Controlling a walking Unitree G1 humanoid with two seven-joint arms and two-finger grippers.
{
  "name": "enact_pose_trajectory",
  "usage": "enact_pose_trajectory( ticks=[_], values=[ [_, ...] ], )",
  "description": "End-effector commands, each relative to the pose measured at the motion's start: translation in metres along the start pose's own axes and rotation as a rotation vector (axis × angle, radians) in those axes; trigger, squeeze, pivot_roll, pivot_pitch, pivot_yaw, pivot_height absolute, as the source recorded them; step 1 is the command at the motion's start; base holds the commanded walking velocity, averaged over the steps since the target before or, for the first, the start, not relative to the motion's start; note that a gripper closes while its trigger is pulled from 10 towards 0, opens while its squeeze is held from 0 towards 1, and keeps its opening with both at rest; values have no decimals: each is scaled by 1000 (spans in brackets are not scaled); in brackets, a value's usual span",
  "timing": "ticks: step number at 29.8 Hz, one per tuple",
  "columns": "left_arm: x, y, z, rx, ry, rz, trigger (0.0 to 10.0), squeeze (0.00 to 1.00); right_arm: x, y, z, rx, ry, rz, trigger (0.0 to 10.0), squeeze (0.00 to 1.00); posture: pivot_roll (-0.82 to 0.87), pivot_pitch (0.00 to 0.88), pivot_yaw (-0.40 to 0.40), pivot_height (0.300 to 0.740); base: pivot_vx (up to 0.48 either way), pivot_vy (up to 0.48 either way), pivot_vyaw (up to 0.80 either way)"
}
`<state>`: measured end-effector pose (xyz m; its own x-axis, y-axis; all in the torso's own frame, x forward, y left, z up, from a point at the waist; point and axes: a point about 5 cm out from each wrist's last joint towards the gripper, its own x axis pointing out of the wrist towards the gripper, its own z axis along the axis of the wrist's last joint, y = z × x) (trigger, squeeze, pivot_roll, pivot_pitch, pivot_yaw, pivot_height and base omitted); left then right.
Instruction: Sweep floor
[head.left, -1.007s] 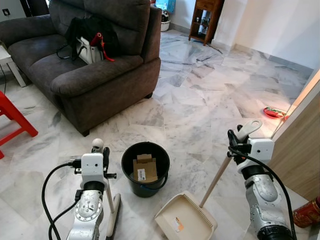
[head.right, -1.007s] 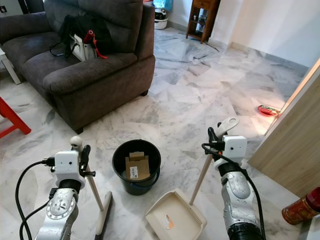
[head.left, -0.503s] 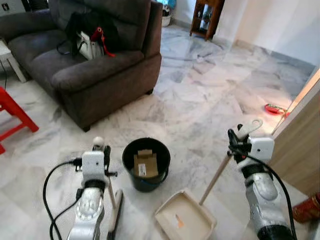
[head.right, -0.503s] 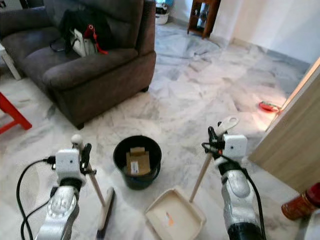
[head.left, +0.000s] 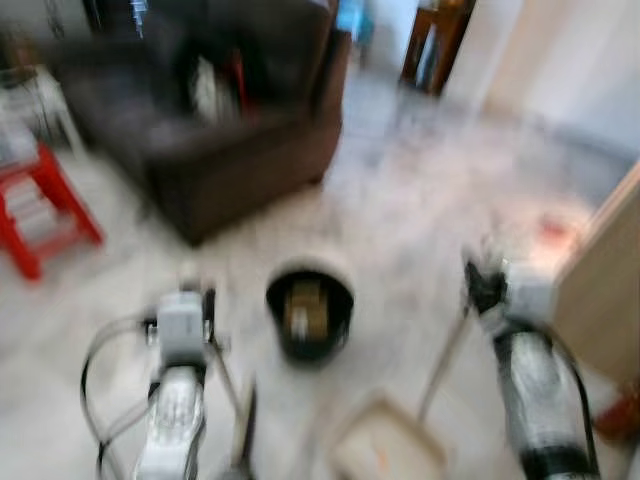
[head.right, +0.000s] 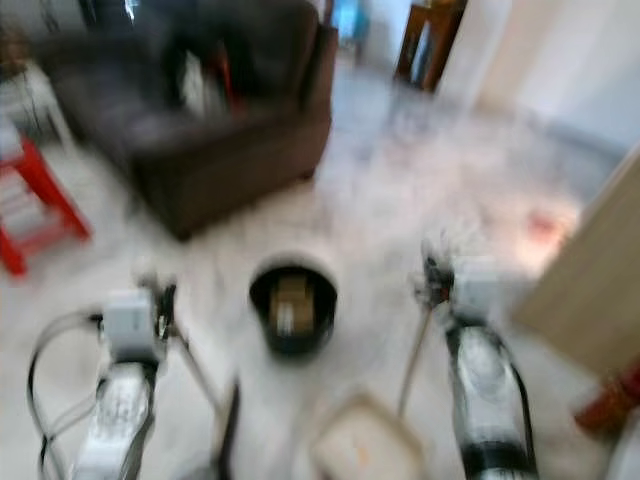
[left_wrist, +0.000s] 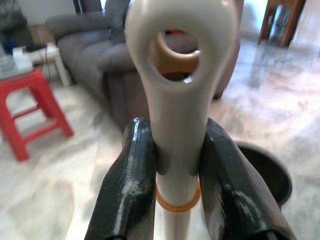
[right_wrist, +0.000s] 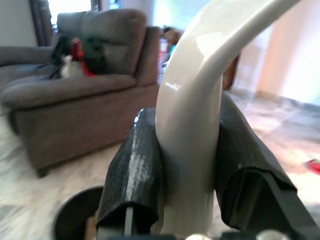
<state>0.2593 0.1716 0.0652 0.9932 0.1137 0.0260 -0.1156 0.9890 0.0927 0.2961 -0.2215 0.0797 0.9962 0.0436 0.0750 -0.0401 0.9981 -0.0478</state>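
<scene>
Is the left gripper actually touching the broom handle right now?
Touching. The left wrist view shows both black fingers pressed against the cream broom handle, one on each side, with no gap.

Left gripper (left_wrist: 176, 190): fingers (left_wrist: 129, 195) of black material, glossy, smooth, with bright highlights. Between them, the broom handle (left_wrist: 179, 100) in cream plastic, smooth and shiny, with an orange band just beneath the grip.

Right gripper (right_wrist: 187, 175): fingers (right_wrist: 137, 170) black, duller, faintly ribbed. They press on the dustpan handle (right_wrist: 192, 115), cream plastic, glossy and curved.

Floor (left_wrist: 60, 170): pale veined stone, polished, reflective.

Bucket (head.left: 309, 313): black, smooth plastic; brown cardboard inside, matt.

Beyond the bucket, sofa (right_wrist: 85, 100) in dark grey cloth, matt and soft. Beside the sofa, stool (left_wrist: 30, 107) in red plastic, slight sheen.

Both arms are silver metal; head views blurred
</scene>
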Motion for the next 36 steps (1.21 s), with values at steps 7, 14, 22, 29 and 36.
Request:
enact_pose_trajectory(
  ticks=[7, 14, 22, 29, 36],
  values=[
    [9, 1, 14, 19, -60, 4, 10000, 0, 8, 0, 10, 22, -40, -13, 10000, 0, -21, 0, -78, 740, 0, 0, -296],
    [9, 1, 14, 19, -59, 4, 10000, 0, 9, -1, 10, 28, -34, -21, 10000, 0, -24, 0, -79, 740, 0, 0, -800],
    [10, 3, 14, 23, -59, 2, 10000, 0, 12, -1, 10, 41, -29, -53, 10000, 0, -14, 0, -66, 740, 0, 0, -800],
    [12, 4, 17, 28, -68, -7, 10000, 0, 12, -4, 7, 74, -25, -93, 10000, 0, -8, 0, -58, 740, 0, 0, -800],
    [11, 2, 16, 39, -58, -20, 10000, 0, 9, -5, 6, 68, -25, -104, 10000, 0, -6, 0, -54, 740, 0, 0, -800]
  ],
)
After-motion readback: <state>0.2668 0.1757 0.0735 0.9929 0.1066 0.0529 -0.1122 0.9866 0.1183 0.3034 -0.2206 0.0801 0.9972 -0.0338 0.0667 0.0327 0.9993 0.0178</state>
